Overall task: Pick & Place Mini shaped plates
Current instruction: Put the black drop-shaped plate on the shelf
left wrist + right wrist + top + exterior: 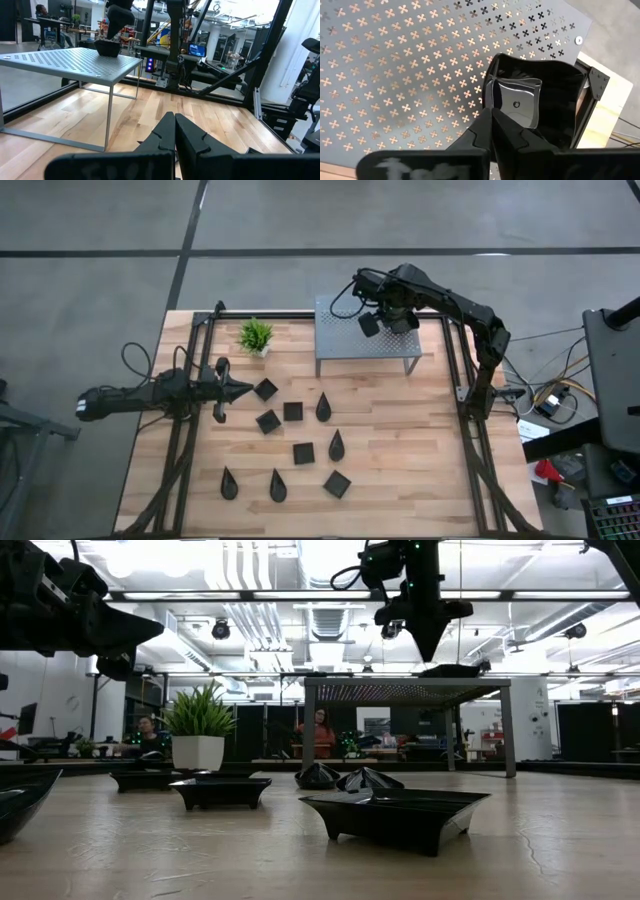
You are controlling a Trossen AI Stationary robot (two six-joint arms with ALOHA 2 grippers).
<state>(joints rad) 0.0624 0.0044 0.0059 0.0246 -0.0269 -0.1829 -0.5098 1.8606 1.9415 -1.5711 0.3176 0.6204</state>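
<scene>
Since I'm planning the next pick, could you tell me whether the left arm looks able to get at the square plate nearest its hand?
Probably yes. The left hand hovers above the table, fingers shut, with the square plate just beyond its tips. Nothing lies between them; the potted plant stands off to the side.

A light wooden desk [400, 470] is seen in the high view, framed by dark rails along its left and right edges. A grey perforated shelf [340, 330] is stood at the upper centre of the frame, with a small green potted plant [256, 336] placed to its left. Nine small black plates [303, 452] are spread across the middle and lower part of the desk: five square ones and four teardrop-shaped ones, all set apart from one another.
</scene>
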